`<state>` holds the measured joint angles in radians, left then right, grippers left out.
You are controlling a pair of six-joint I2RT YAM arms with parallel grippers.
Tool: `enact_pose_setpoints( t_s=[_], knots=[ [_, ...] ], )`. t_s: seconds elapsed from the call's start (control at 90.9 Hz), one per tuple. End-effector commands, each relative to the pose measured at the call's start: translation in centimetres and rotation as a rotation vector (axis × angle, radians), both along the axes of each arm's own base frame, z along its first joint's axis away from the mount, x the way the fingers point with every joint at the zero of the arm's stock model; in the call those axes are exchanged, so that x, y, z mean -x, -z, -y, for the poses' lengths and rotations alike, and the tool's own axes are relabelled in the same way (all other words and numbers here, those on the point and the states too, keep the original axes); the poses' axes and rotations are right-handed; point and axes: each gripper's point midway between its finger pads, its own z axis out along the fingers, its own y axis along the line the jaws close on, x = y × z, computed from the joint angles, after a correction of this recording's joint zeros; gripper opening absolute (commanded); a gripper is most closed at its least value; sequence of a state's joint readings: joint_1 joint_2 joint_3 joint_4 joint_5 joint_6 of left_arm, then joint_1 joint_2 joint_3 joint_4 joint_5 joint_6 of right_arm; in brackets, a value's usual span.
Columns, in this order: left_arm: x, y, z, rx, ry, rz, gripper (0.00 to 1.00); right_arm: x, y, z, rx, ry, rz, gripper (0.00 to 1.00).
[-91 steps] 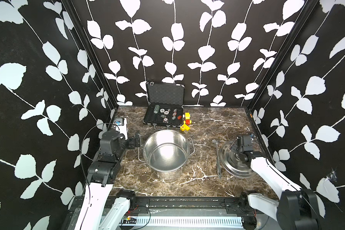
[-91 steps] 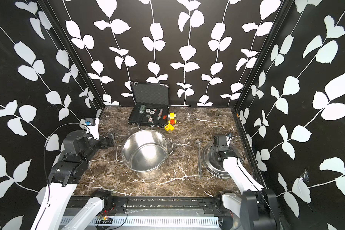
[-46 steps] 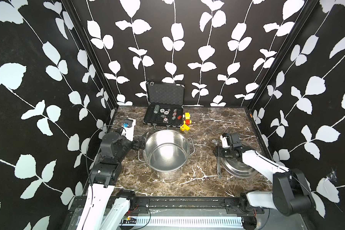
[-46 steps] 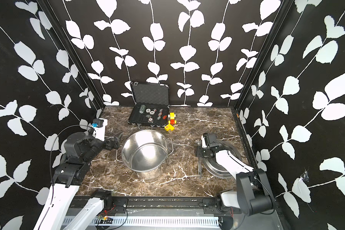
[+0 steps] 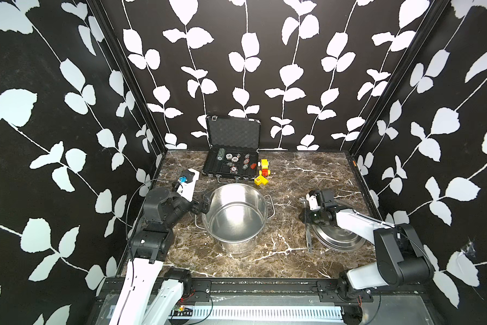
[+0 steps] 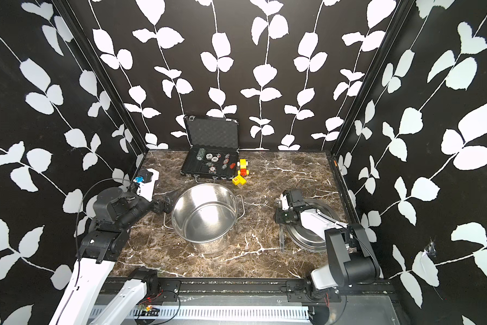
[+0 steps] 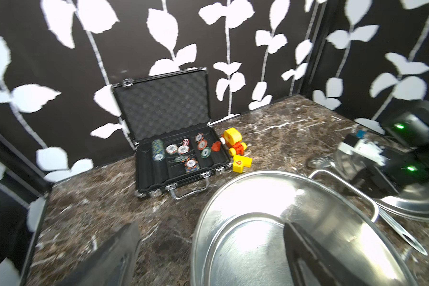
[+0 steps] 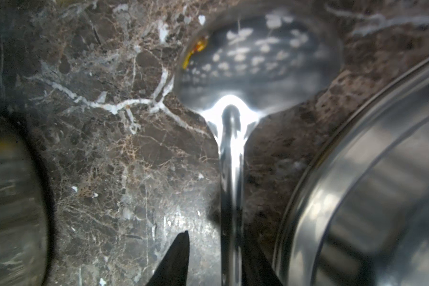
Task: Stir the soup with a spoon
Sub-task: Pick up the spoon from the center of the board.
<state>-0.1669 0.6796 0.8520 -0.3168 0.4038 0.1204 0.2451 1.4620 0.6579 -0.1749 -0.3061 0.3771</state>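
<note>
**A:** Just swung off the lid (image 5: 341, 236) with the right end effector (image 8: 217, 237). Now straddling the spoon (image 8: 230, 161) handle, flat on the counter (image 5: 293, 180). Narrowing, gap on one side, no pinch yet.

**B:** Means grabbing next, probably. Further back, left end effector (image 5: 203, 206) spread wide, nudged up beside the pot (image 5: 231, 242) handle.

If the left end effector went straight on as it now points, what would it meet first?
Most likely the steel pot: the open left end effector sits beside its side wall, aimed across it. In the left wrist view one finger seems to overlap its rim, so depth is unclear.
</note>
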Motion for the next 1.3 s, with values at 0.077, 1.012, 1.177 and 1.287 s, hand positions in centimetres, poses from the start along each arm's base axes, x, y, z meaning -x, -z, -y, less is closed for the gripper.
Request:
enact_pose_setpoints(
  t_s=[0.077, 1.012, 1.177, 1.287],
  knots=[
    [1.0, -1.1, 3.3, 0.069, 0.185, 0.104, 0.88, -0.2, 0.1, -1.2, -0.070, -0.021, 0.015, 0.21],
    [11.4, 6.6, 27.8, -0.730, 1.007, 0.986, 0.58, 6.1, -20.7, -7.8, -0.647, -0.199, 0.064, 0.00],
    [13.6, 6.0, 30.2, -0.657, 1.060, 1.073, 0.54, 7.0, -22.8, -9.1, -0.724, -0.231, 0.055, 0.00],
    [14.4, 6.3, 31.3, -0.645, 1.072, 1.105, 0.52, 7.4, -23.1, -9.9, -0.734, -0.249, 0.036, 0.00]
  ],
)
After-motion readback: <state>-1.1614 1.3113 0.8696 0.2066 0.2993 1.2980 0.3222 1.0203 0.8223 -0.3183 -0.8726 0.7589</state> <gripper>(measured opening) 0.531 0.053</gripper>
